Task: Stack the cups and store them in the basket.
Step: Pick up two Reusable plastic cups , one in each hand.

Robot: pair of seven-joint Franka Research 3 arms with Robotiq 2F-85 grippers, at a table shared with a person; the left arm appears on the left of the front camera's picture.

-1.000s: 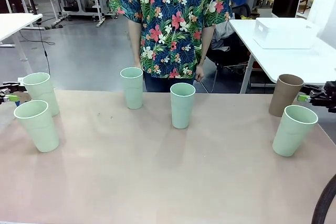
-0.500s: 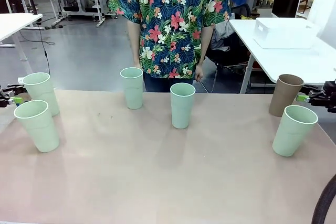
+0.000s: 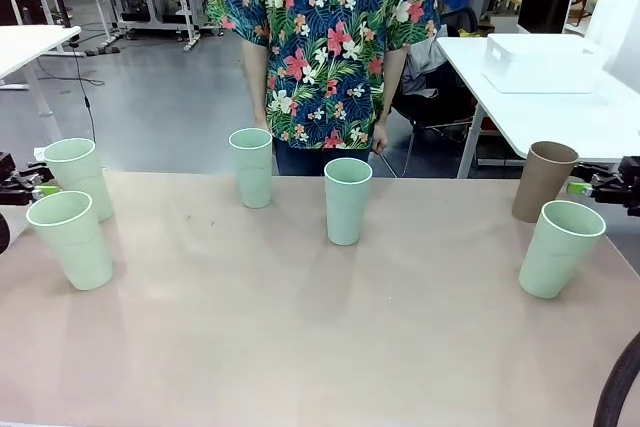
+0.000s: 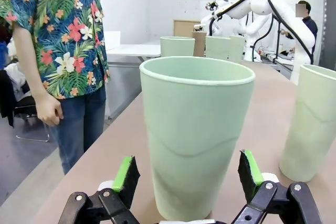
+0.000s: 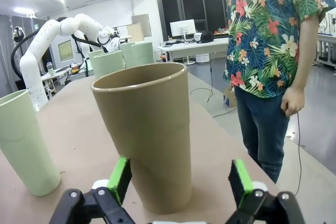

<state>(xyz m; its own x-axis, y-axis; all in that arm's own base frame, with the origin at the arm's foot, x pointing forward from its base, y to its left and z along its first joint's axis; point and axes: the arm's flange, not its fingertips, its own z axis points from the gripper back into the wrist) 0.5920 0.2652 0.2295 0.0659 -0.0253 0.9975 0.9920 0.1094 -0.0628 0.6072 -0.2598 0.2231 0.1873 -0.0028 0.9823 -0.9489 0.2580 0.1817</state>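
Five mint cups and one brown cup stand upright on the table. My left gripper (image 3: 38,190) is at the left edge beside the back-left mint cup (image 3: 76,177). Seen from the left wrist, that cup (image 4: 195,135) stands between the open fingers (image 4: 126,174), with small gaps to the pads. My right gripper (image 3: 586,187) is at the right edge by the brown cup (image 3: 543,180). From the right wrist, the brown cup (image 5: 152,129) sits between its open fingers (image 5: 240,179). The white basket (image 3: 540,62) rests on a separate table, far right.
More mint cups stand at front left (image 3: 70,239), middle back (image 3: 251,167), centre (image 3: 347,200) and front right (image 3: 560,247). A person in a flowered shirt (image 3: 320,47) stands at the far edge with arms down. The white side table (image 3: 590,122) lies beyond the right corner.
The left gripper's green pad has crept slightly right, closer around the back-left cup. The right gripper and all cups stay put.
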